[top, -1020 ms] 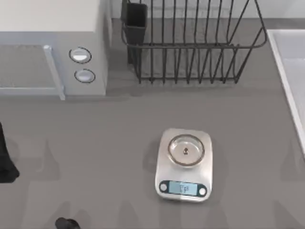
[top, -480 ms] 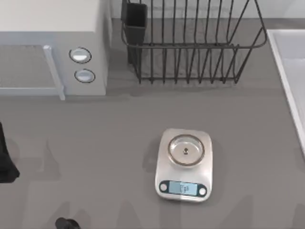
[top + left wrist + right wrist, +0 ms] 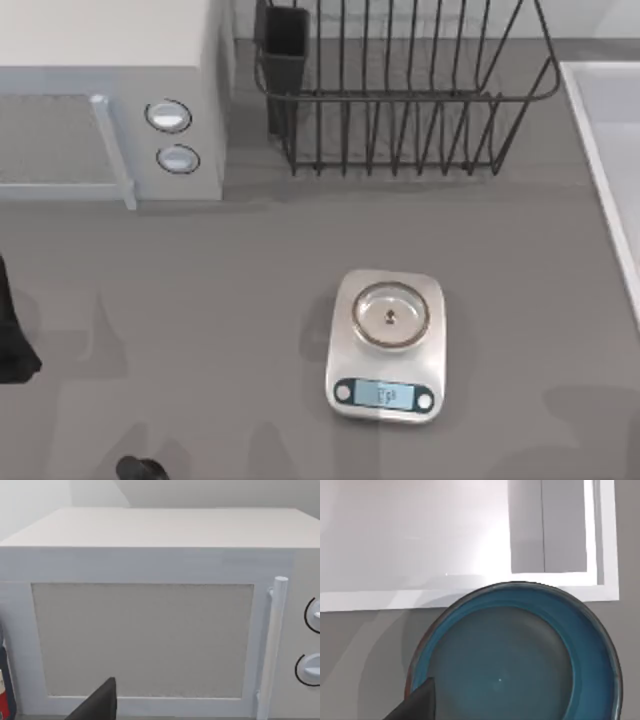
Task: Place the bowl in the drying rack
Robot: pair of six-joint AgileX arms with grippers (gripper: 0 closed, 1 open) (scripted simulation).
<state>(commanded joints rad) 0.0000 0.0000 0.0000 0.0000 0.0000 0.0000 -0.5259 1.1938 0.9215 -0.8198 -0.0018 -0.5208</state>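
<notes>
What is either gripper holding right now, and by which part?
Cannot be told. The right wrist view looks down on the bowl, one finger at its rim, but no hold shows.

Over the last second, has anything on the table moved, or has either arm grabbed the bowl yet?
Nothing visibly changed in the top view. The digital scale, the drying rack and the microwave sit where they were, and the left arm stays parked at the table's left edge. The bowl lies on the table below the right wrist camera, not yet lifted.
</notes>
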